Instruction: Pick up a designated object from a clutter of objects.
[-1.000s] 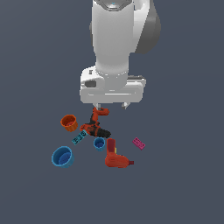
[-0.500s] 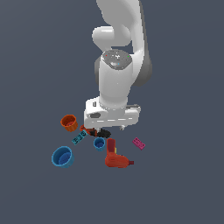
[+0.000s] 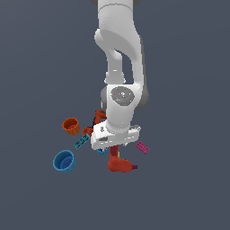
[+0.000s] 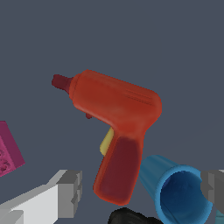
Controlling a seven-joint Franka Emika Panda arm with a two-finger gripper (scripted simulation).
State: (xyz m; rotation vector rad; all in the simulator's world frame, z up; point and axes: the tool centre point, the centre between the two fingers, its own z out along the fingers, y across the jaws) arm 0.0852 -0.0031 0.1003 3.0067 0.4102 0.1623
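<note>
Hand released, fingers spread wide, holding nothing; one grey fingertip close beside drill handle, contact unclear, other at frame edge past blue cup. Red drill with yellow trigger lies on its side on table, directly under wrist. In exterior view, drill pokes out below hand; pink block just beside, orange cup and second blue cup toward exterior view's left.

Grey floor: red drill, cups, blocks.
</note>
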